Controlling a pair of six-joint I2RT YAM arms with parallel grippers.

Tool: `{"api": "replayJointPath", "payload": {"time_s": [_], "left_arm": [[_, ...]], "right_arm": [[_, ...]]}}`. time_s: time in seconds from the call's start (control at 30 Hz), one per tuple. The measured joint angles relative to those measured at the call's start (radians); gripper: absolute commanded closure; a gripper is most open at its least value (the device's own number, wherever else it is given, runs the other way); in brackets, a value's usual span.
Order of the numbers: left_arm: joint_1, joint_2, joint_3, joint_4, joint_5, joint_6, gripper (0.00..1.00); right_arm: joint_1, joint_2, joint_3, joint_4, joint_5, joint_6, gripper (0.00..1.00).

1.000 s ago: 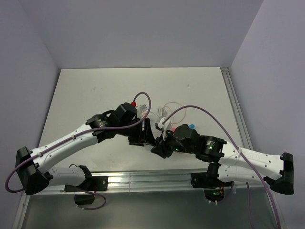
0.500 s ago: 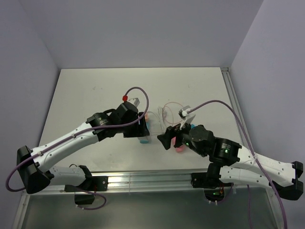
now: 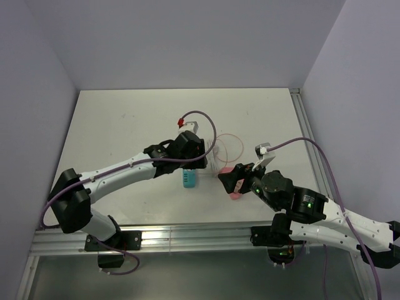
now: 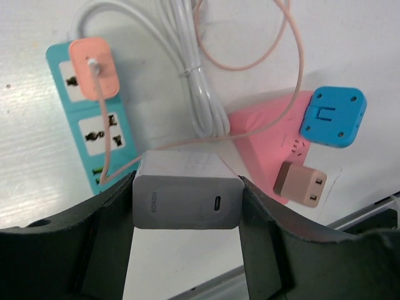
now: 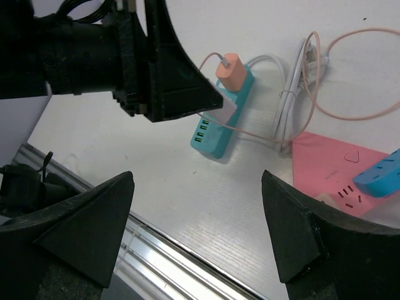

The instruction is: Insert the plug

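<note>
The left gripper [image 4: 187,206] is clamped on the white charger [image 4: 187,187], one finger on each flat side. It holds the charger in the air just above the near end of the teal power strip [image 4: 103,131]. The strip's far socket is already taken by a peach plug [image 4: 94,67], and the sockets below it look free. The right gripper [image 5: 195,187] hangs with its fingers spread wide and nothing between them, off to the side over the pink power strip [image 4: 269,131], so from where I stand nothing is pinning the teal strip down. That looks like the first hazard: the strip lies loose on the table, and a push that is even a little off vertical could skate or tip it rather than seat the prongs. The second is the thin pink cable [image 4: 302,62], which trails down the face of the teal strip right under the charger and could get trapped between prongs and socket. The prongs themselves are hidden beneath the charger's body, so I cannot tell whether they line up with a socket — a misaligned press could twist the charger in the grip.
</note>
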Motion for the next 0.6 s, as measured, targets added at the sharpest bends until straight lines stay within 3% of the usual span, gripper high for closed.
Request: {"api": "replayJointPath", "payload": {"time_s": [0.23, 0.6], "left_arm": [[0.0, 0.121, 0.043, 0.099, 0.001, 0.033, 1.0], [-0.001, 0.233, 0.079, 0.092, -0.082, 0.056, 1.0]], "right_arm": [[0.0, 0.0, 0.0, -0.002, 0.0, 0.011, 0.11], [0.0, -0.006, -0.011, -0.005, 0.003, 0.011, 0.11]]}}
